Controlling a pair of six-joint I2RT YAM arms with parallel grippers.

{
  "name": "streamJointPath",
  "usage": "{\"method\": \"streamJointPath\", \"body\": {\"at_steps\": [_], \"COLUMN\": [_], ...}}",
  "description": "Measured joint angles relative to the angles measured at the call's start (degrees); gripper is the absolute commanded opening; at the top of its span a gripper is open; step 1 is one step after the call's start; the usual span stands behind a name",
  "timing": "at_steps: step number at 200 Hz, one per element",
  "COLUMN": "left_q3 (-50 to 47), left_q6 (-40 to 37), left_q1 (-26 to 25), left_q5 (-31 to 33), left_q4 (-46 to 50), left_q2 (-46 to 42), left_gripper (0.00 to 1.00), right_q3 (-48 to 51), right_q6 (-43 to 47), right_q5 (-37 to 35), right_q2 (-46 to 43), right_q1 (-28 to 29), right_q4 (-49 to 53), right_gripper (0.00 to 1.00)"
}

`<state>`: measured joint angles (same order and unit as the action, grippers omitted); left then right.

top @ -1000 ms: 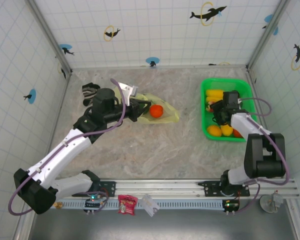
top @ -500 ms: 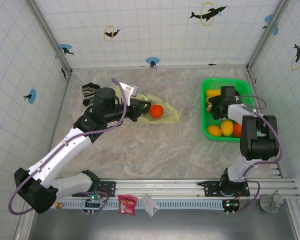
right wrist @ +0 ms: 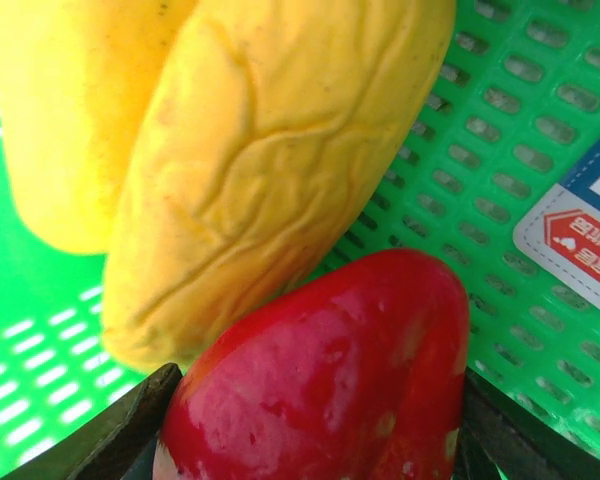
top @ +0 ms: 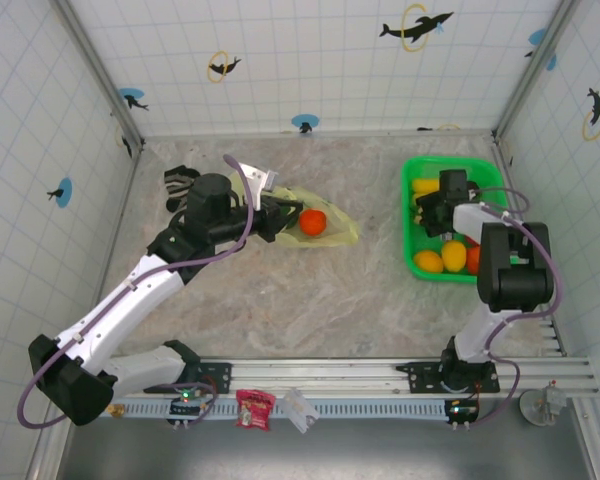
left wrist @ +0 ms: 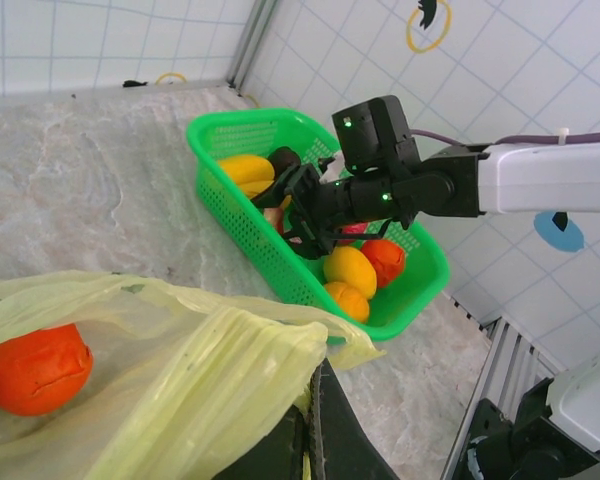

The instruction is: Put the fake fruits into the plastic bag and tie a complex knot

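Observation:
The pale-yellow plastic bag [top: 330, 228] lies at mid-table with one orange fruit [top: 313, 222] inside. My left gripper [top: 278, 220] is shut on the bag's bunched edge [left wrist: 280, 350], its fingers [left wrist: 325, 420] pressed together under the film; the orange fruit [left wrist: 35, 368] rests in the bag close by. My right gripper [top: 427, 212] is down in the green basket [top: 408, 240]. A glossy red fruit [right wrist: 330, 360] fills the gap of the right gripper [right wrist: 315, 425], and both fingers touch its sides. A long yellow fruit [right wrist: 270, 170] lies just beyond it.
Several more fruits lie in the basket [left wrist: 230, 125], among them yellow ones [top: 429, 262] and an orange-red one [left wrist: 385, 258]. A striped sock [top: 180, 180] lies at the back left. Tiled walls enclose the table. A snack packet [top: 252, 408] sits by the front rail.
The right arm has folded up closer over the basket and its gripper has shifted slightly toward the basket's back. The left arm and the bag have stayed still.

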<state>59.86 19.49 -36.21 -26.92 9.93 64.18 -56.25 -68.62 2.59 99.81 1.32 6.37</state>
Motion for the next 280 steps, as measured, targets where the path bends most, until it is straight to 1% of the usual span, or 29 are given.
{"method": "streamJointPath", "body": {"at_steps": [15,39,67,93,120,136,151,174,191,210,240,280], "left_q3": [0.0,0.0,0.2,0.2,0.2,0.2,0.2,0.2,0.2,0.2,0.2,0.2], "left_q6": [0.0,0.0,0.0,0.0,0.0,0.0,0.0,0.0,0.0,0.0,0.0,0.0], "left_q1": [0.0,0.0,0.0,0.0,0.0,0.0,0.0,0.0,0.0,0.0,0.0,0.0], "left_q5": [0.0,0.0,0.0,0.0,0.0,0.0,0.2,0.6,0.7,0.8,0.8,0.6], "left_q4": [0.1,0.2,0.3,0.3,0.3,0.3,0.3,0.4,0.4,0.4,0.4,0.4], "left_q2": [0.0,0.0,0.0,0.0,0.0,0.0,0.0,-0.2,-0.4,-0.8,-0.9,-0.9], "left_gripper": [0.00,0.00,0.00,0.00,0.00,0.00,0.00,0.00,0.00,0.00,0.00,0.00], "right_q3": [1.4,3.2,3.9,4.0,3.8,2.3,0.2,-1.6,-1.8,-1.8,-2.4,-7.8], "right_q6": [1.8,6.9,15.1,22.7,30.7,35.0,37.8,41.6,44.4,46.7,48.7,49.2], "right_q5": [0.0,0.8,4.6,10.6,17.5,20.6,22.9,23.5,22.2,20.6,15.7,9.8], "right_q2": [-3.4,-11.6,-20.2,-26.3,-29.9,-29.6,-28.3,-25.7,-24.3,-22.8,-19.8,-11.8], "right_q1": [0.0,0.3,2.4,8.0,17.1,22.1,25.4,29.9,33.8,37.0,39.4,41.8], "right_q4": [0.1,-0.7,-3.5,-8.7,-13.6,-13.4,-13.1,-12.2,-9.6,-7.4,-4.3,-2.6], "right_gripper": [0.60,0.57,0.55,0.54,0.54,0.54,0.53,0.52,0.52,0.53,0.52,0.51]}}
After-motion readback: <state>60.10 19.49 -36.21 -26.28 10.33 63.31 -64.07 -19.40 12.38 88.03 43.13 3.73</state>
